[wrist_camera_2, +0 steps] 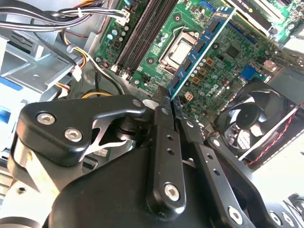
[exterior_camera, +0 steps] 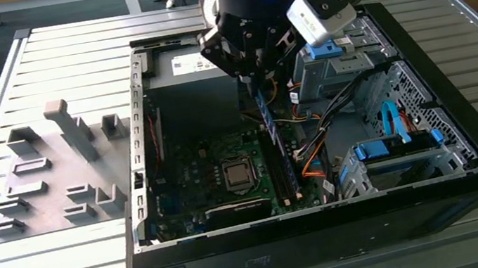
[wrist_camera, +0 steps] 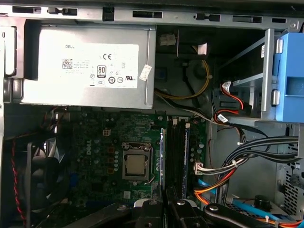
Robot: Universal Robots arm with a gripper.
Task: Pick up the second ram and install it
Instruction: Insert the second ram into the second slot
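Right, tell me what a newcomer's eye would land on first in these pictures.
First, the black pincer in the second wrist view, shut on the second ram, a thin blue stick with dark chips along it held edge-on above the motherboard. Next, the open computer case in the middle of the slatted table in the exterior view. Grey fixture blocks stand on the table at the exterior view's left of the case.
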